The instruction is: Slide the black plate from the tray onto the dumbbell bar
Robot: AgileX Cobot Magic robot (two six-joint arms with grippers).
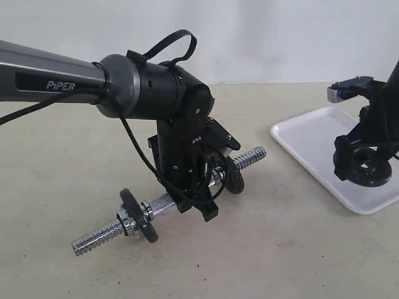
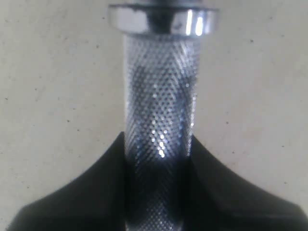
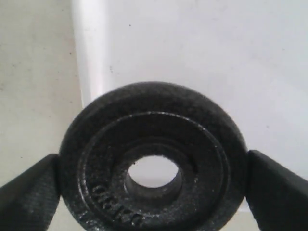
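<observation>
The dumbbell bar (image 1: 249, 159) lies on the table, with a black disc (image 1: 138, 215) by its near threaded end and another (image 1: 234, 174) by its far end. My left gripper (image 1: 196, 208) is shut on the bar's knurled middle (image 2: 159, 96), one jaw on each side, just short of a silver collar (image 2: 163, 19). The black plate (image 3: 154, 110) is held flat by its rim in my right gripper (image 3: 154, 187), over the near edge of the white tray (image 1: 305, 140). In the exterior view the plate (image 1: 369, 174) hangs under the right gripper (image 1: 365, 168), low over the tray.
The tray (image 3: 192, 48) sits at the right side of the beige table, its corner towards the bar. The left arm's black wrist and cables (image 1: 168, 93) rise above the bar's middle. Both threaded ends of the bar stick out beyond the discs.
</observation>
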